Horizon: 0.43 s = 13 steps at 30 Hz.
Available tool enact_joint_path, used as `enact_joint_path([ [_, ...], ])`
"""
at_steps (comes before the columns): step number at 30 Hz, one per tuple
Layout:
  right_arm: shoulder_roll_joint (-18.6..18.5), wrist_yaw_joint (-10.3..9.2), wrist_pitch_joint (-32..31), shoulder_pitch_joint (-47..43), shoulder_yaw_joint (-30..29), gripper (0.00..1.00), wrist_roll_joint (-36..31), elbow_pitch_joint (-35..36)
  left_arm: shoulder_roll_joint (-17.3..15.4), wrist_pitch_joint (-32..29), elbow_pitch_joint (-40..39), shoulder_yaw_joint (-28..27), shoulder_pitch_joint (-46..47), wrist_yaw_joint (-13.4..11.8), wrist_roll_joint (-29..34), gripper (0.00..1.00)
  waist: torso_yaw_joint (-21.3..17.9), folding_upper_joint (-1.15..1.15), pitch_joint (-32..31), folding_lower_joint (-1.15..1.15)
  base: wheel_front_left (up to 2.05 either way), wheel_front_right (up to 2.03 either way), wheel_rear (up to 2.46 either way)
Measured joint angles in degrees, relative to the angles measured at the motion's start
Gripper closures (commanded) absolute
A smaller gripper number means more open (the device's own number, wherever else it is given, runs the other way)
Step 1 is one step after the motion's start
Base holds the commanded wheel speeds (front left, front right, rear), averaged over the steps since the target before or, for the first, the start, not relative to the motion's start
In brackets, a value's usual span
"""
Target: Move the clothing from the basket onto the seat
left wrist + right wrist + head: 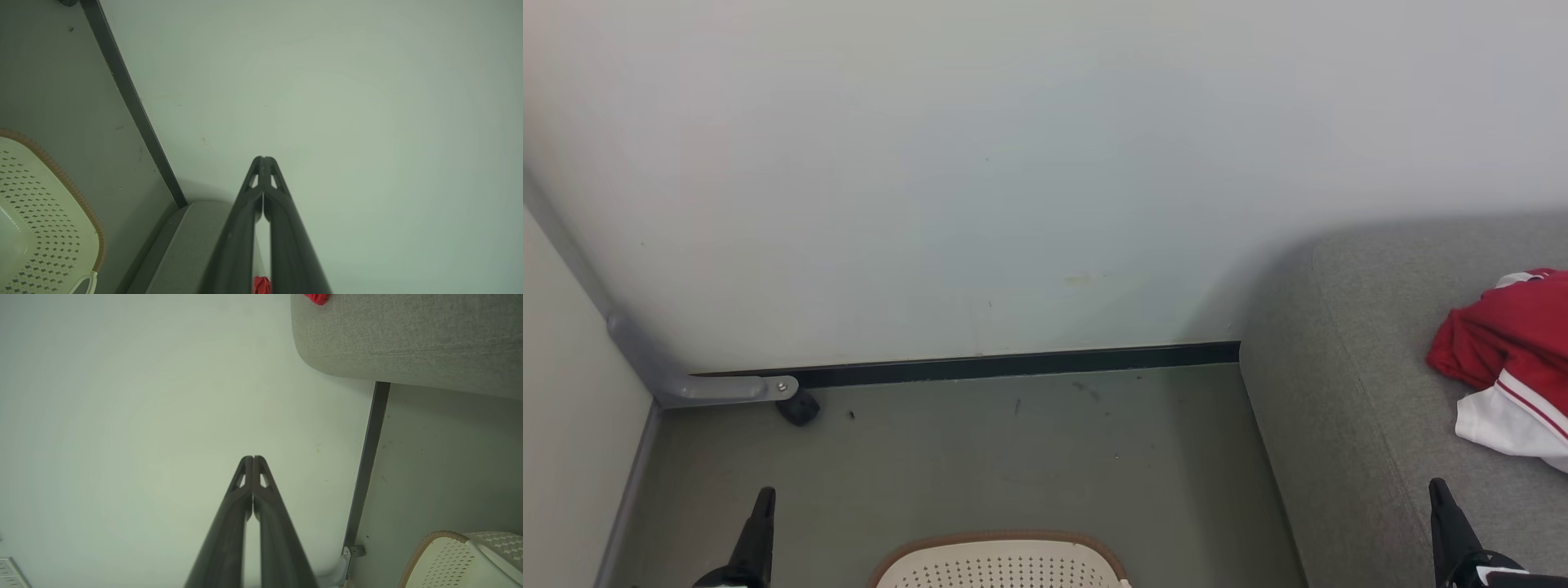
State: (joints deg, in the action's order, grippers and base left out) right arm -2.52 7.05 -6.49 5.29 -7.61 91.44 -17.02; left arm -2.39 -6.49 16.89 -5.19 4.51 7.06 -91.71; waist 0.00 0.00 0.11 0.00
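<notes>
Clothing (1507,339) on seat (1339,384), left gripper (263,159) and right gripper (252,458) both closed tight, holding nothing; I reckon next I check basket (1001,563) for leftovers.

no readable text, labels or signs

The left claw (765,500) rises at the lower left of the head view and the right claw (1439,490) at the lower right, both pointing upward. Each claw's two dark fingers meet at the tips, closed and empty.
</notes>
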Motion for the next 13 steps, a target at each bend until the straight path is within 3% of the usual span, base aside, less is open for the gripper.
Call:
enact_joint_path([
  [13, 0.00, 0.00, 0.00, 0.00, 0.00, 1.00, 0.00, 0.01, 0.00, 0.00, 0.00, 0.00, 0.00, 0.00, 0.00, 1.00, 0.00, 0.00, 0.00, 0.00, 0.00, 0.00, 0.00],
])
